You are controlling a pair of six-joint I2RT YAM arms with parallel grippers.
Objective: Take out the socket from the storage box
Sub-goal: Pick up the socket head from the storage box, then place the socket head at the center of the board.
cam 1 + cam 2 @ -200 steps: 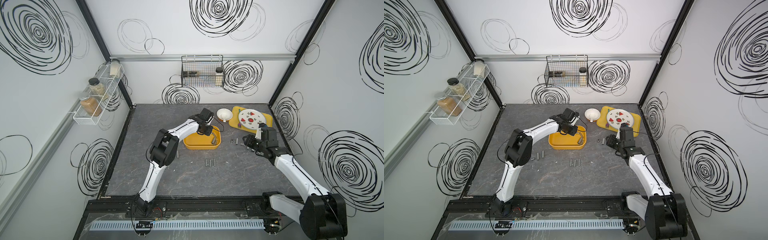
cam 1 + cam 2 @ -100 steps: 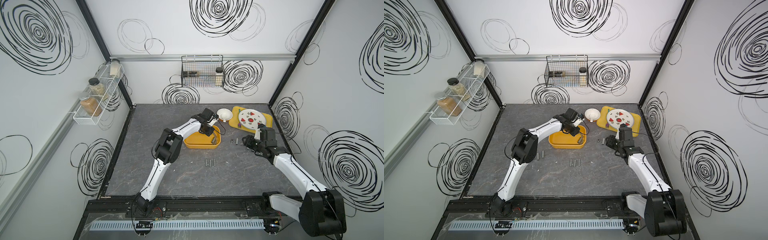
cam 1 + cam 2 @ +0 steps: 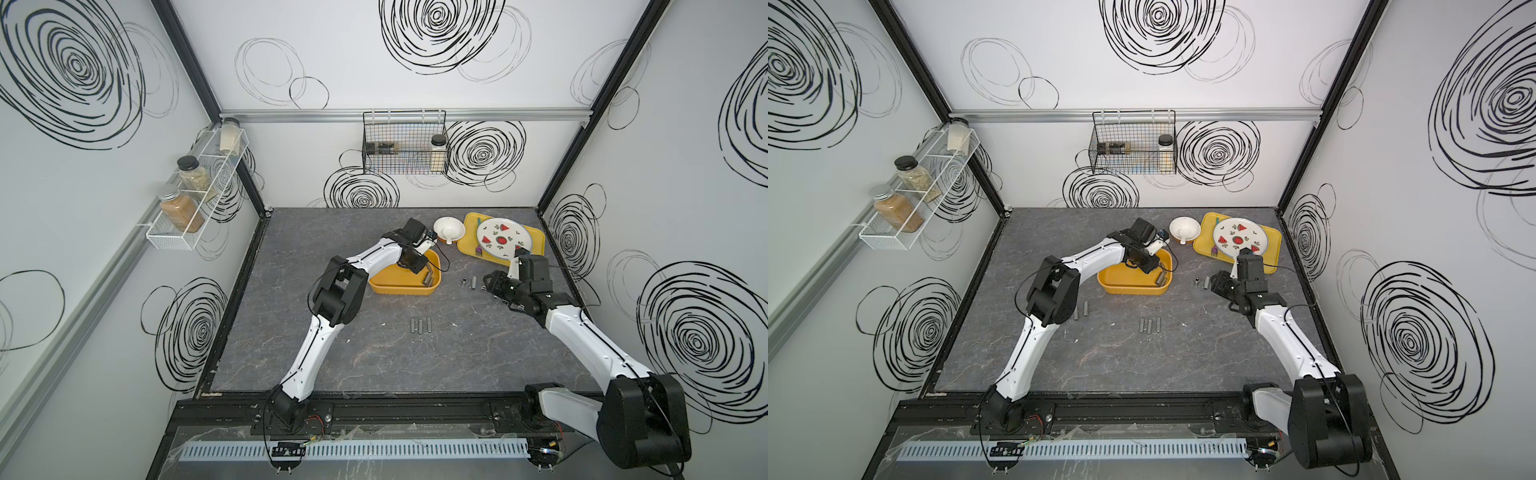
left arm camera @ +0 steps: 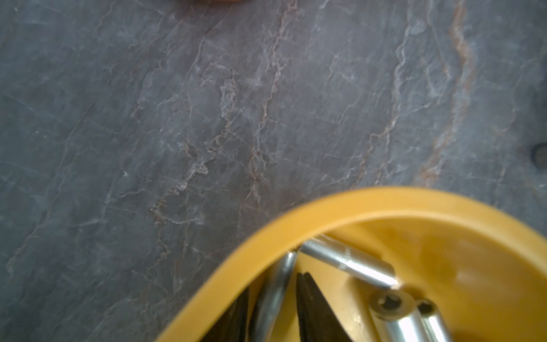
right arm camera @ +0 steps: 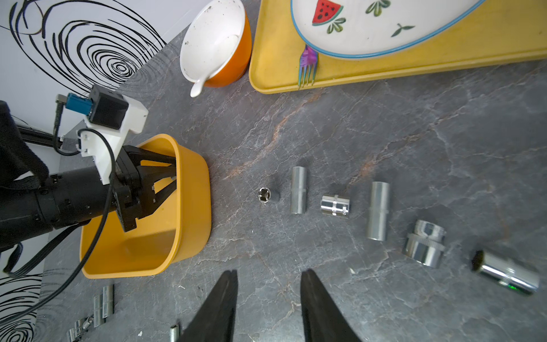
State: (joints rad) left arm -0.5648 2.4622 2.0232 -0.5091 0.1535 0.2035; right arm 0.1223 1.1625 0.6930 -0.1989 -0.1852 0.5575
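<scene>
The storage box (image 3: 399, 286) (image 3: 1129, 287) is a deep yellow-orange tub in the middle of the table. My left gripper (image 3: 419, 270) (image 4: 273, 284) reaches down into its right end. In the left wrist view its two black fingers straddle a long silver socket (image 4: 276, 281) lying against the box's rim (image 4: 266, 237); a gap shows beside one finger. Three more sockets (image 4: 349, 263) lie nearby inside. My right gripper (image 3: 488, 283) (image 5: 269, 272) hovers open over the table right of the box, holding nothing.
Several sockets (image 5: 378, 210) lie in a row on the table beyond my right gripper, and three (image 3: 420, 325) in front of the box. A flat yellow tray (image 3: 536, 241) with a plate and fork, and an orange bowl (image 3: 449, 229), stand at the back right.
My left gripper has reached deeper into the box's right end and its jaws have narrowed around a socket. The right arm has barely moved.
</scene>
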